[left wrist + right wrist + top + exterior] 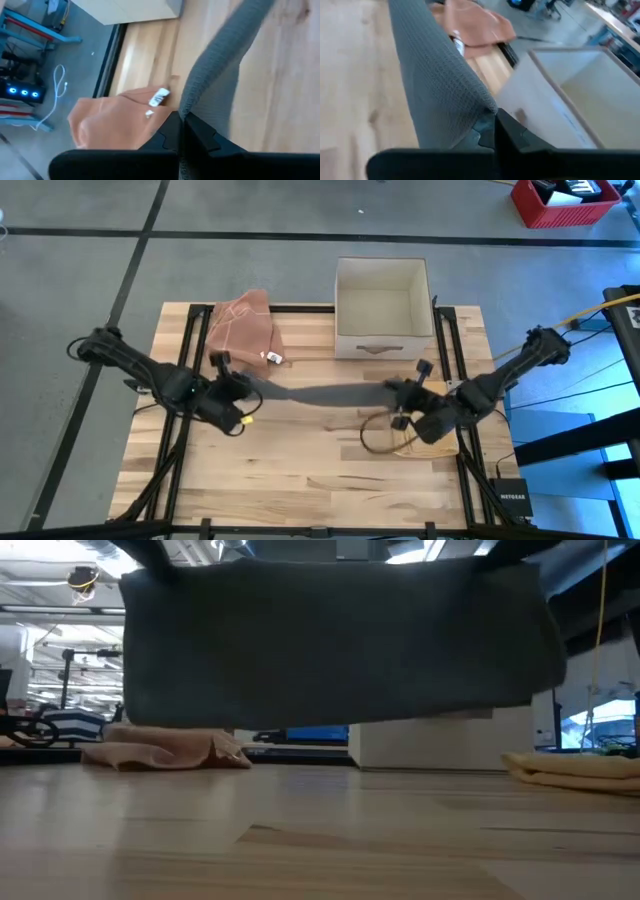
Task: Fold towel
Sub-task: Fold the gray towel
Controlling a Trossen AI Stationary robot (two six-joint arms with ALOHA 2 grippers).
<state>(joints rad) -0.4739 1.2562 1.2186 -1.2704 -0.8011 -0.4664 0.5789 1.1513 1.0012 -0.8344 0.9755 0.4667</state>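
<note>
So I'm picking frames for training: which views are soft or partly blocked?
High view: evenly lit and sharp, though the grey towel looks slightly smeared. Low view: the hanging towel fills the top, backlit and dark. Left wrist view: blurred throughout. Right wrist view: towel weave crisp, white box soft.

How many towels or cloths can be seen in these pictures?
3. A grey towel hangs stretched between the left gripper and right gripper. A pink cloth lies left of the white box. A yellow one lies under the right arm.
</note>
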